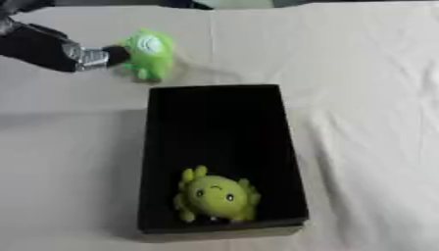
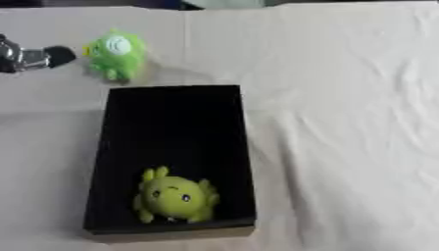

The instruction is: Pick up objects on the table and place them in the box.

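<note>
A bright green plush toy (image 1: pixel 149 53) stands on the cloth just behind the far left corner of the black box (image 1: pixel 291 162). My left hand (image 1: pixel 115 55) comes in from the upper left and stops just short of the toy's left side; the toy hides none of the hand, and the hand does not hold it. A yellow-green plush toy (image 1: pixel 216 195) with a small face lies inside the box at its near end. My right hand shows in neither view.
A cream cloth (image 1: pixel 369 98) with soft wrinkles covers the table. The black box lies lengthwise in the middle, its far half holding nothing. Bare cloth stretches to the right of the box and in front of my left arm (image 1: pixel 38 46).
</note>
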